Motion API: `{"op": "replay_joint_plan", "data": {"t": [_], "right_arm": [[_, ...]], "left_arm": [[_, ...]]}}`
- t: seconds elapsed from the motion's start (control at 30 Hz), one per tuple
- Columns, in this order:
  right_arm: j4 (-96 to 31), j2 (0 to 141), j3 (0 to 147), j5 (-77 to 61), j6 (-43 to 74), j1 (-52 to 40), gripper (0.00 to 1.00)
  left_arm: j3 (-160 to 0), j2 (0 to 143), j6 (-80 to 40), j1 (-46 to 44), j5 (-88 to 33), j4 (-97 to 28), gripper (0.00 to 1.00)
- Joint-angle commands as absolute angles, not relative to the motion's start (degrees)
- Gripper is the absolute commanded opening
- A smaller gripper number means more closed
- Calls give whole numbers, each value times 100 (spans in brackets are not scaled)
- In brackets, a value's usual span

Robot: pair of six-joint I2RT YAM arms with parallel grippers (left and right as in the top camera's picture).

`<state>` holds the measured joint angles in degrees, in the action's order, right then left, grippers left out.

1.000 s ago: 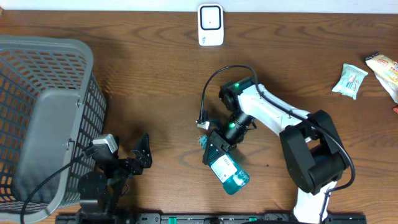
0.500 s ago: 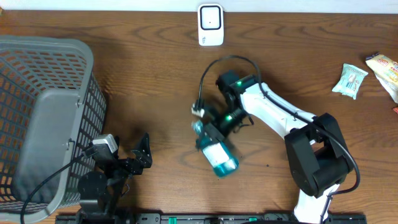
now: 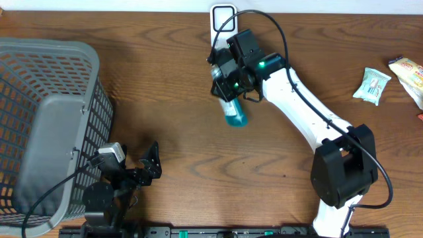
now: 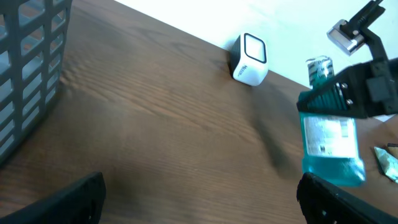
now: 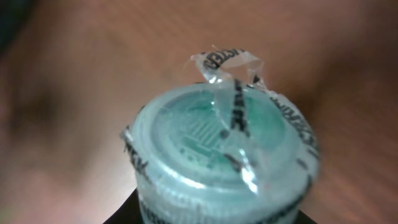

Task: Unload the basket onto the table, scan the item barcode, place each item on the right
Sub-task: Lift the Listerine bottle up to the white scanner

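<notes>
A teal mouthwash bottle (image 3: 234,111) hangs above the table at the back, just in front of the white barcode scanner (image 3: 223,26). My right gripper (image 3: 228,82) is shut on its upper part. The left wrist view shows the bottle (image 4: 329,140) upright, white label facing that camera, with the right gripper (image 4: 348,96) clamped below its cap and the scanner (image 4: 250,59) to its left. In the right wrist view the sealed cap (image 5: 224,149) fills the frame and hides the fingers. My left gripper (image 3: 149,168) is held up above the table at the front left, open and holding nothing (image 4: 202,205).
A grey plastic basket (image 3: 46,125) takes up the table's left side, and its wall (image 4: 31,68) shows in the left wrist view. Two snack packets (image 3: 373,86) (image 3: 410,74) lie at the far right edge. The right arm's cable loops over the scanner.
The right arm has carried the bottle from the front middle of the table toward the back, up to the scanner. The left arm has not moved.
</notes>
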<state>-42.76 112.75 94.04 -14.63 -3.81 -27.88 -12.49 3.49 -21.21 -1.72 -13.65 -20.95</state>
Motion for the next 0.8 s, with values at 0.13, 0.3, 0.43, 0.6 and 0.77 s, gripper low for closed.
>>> {"op": "replay_joint_plan", "data": {"t": [0.13, 0.3, 0.43, 0.6, 0.77], "right_arm": [[-3404, 11297, 9863, 1319, -274, -2506, 1], [-2836, 11830, 10202, 2711, -703, -2512, 1], [-2504, 12442, 10838, 3459, -1131, -2519, 1], [-2215, 13358, 11981, 4093, -1809, -2563, 1], [-1726, 14223, 12943, 4678, -2670, -2633, 1]], "left_arm": [[-1258, 333, -2196, -196, -1435, -2102, 98], [-1258, 333, -2196, -196, -1435, -2099, 98], [-1258, 333, -2193, -196, -1435, -2102, 98], [-1258, 333, -2196, -196, -1435, -2102, 98], [-1258, 333, -2196, -196, -1435, -2102, 98]]}}
